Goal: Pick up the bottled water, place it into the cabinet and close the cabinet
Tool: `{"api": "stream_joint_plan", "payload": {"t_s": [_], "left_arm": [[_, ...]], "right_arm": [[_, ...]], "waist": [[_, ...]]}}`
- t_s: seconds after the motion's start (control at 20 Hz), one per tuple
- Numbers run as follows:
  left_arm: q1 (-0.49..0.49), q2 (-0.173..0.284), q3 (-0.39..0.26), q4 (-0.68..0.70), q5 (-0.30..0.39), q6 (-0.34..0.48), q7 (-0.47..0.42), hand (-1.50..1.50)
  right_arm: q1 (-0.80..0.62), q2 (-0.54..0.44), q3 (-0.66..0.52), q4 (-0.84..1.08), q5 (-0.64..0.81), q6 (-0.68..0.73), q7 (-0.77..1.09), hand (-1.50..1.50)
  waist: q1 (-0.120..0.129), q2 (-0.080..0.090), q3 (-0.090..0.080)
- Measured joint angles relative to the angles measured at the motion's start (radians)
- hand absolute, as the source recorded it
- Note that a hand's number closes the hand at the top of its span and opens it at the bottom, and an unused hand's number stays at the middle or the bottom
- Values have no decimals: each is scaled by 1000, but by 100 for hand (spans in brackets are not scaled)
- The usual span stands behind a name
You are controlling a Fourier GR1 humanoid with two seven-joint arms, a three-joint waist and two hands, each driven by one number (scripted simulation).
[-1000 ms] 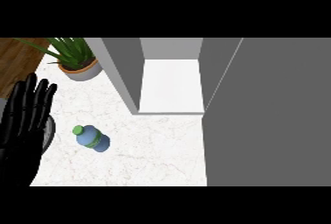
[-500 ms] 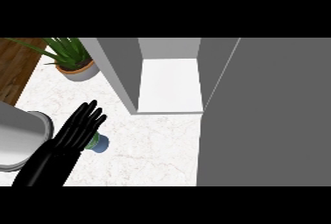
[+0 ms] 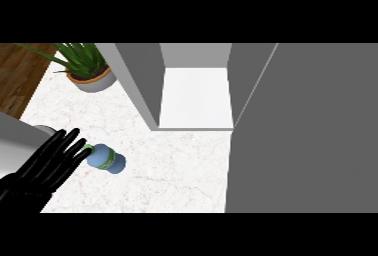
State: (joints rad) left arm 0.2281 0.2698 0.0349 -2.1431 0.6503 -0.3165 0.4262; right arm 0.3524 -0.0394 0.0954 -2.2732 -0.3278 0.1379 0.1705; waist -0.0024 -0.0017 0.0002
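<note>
I see my left hand [image 3: 50, 161] low at the left, fingers straight, their tips at the bottled water [image 3: 105, 159] standing on the marble table [image 3: 170, 170]. The cabinet [image 3: 196, 95] stands open farther back, its door [image 3: 310, 130] swung out at right; a potted plant [image 3: 87, 70] sits far left.

Light is even and bright across the white table [image 3: 162, 165]. Shadows are faint, no glare shows, and edges look crisp from near to far.
</note>
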Motion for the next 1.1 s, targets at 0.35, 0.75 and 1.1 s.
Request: {"api": "stream_joint_plan", "payload": {"t_s": [0.35, 0.75, 1.1], "left_arm": [[55, 2, 85, 26, 37, -94, -15, -150], [90, -23, 153, 91, 37, -220, -72, -150], [10, -26, 218, 206, 8, -236, -99, -150]], "right_arm": [[96, 5, 0, -14, -13, 55, -50, -150], [156, 13, 4, 17, 9, 116, -135, -150], [189, 21, 25, 36, 45, 137, -193, -150]], "waist": [[1, 0, 0], [1, 0, 0], [-2, 1, 0]]}}
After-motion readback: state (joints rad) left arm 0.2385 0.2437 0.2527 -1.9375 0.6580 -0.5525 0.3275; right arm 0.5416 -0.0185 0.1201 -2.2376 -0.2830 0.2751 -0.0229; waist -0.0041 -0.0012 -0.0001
